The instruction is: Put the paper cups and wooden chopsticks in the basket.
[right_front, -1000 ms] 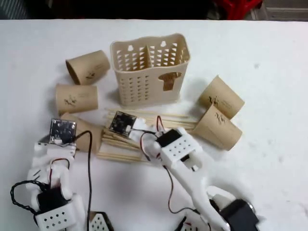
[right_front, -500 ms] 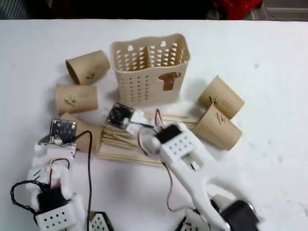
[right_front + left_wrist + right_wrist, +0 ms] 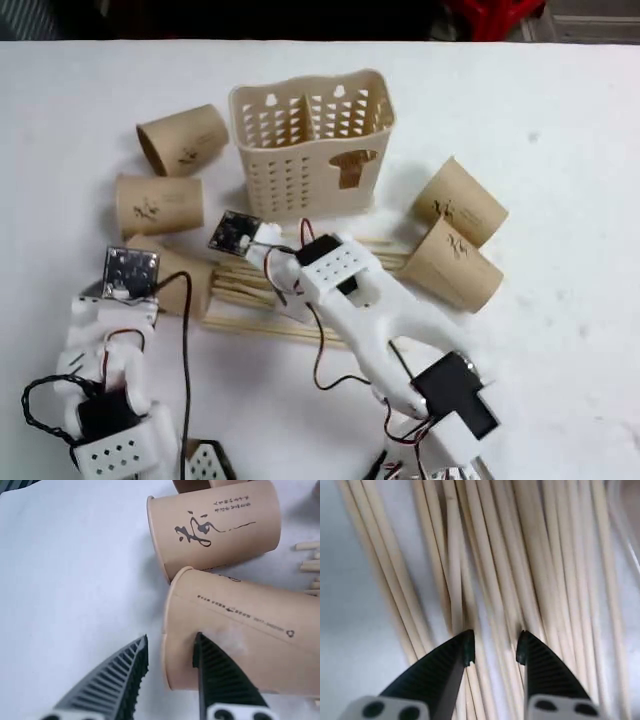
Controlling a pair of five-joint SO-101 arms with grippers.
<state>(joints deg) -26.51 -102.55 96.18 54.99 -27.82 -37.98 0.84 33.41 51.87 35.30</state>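
A: Progress?
B: None binned, seemingly: paper cups (image 3: 160, 205) and chopsticks (image 3: 250, 325) lie beside basket (image 3: 310, 140).
A: Grippers?
B: Right gripper (image 3: 494, 647) narrowly open over chopsticks; left gripper (image 3: 170, 647) part-open at rim of one cup (image 3: 240, 640); both empty.

White arms (image 3: 370, 320), black ribbed jaws, red-black cables (image 3: 185, 340).

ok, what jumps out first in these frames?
The slotted basket stands upright mid-table, paper cups lying on their sides either side of it. In front, the right gripper hangs open over a spread of wooden chopsticks; the left gripper sits open by another cup.
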